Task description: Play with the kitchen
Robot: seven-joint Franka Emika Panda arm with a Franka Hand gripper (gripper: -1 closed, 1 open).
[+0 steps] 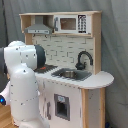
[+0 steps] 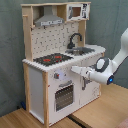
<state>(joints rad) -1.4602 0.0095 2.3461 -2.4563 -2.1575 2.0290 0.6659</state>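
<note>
The kitchen (image 1: 75,87) (image 2: 42,85) is a white and light-wood toy unit, seen in both exterior views. It has a tile-patterned back, a grey hood (image 2: 49,20), a black faucet (image 2: 75,39), a sink (image 1: 70,74), a red-ringed hob (image 2: 52,59) and an oven door (image 2: 64,96). In the second exterior view my gripper (image 2: 74,69) reaches in from the second exterior view's right. Its tip is at the kitchen's front face, just under the counter edge and above the oven door. In the first exterior view the arm's white body (image 1: 22,80) hides the gripper.
A microwave (image 1: 70,23) sits in the top shelf beside the hood. The kitchen stands on a wooden table (image 2: 100,112). A grey curtain hangs behind. The arm's white links fill the first exterior view's left foreground.
</note>
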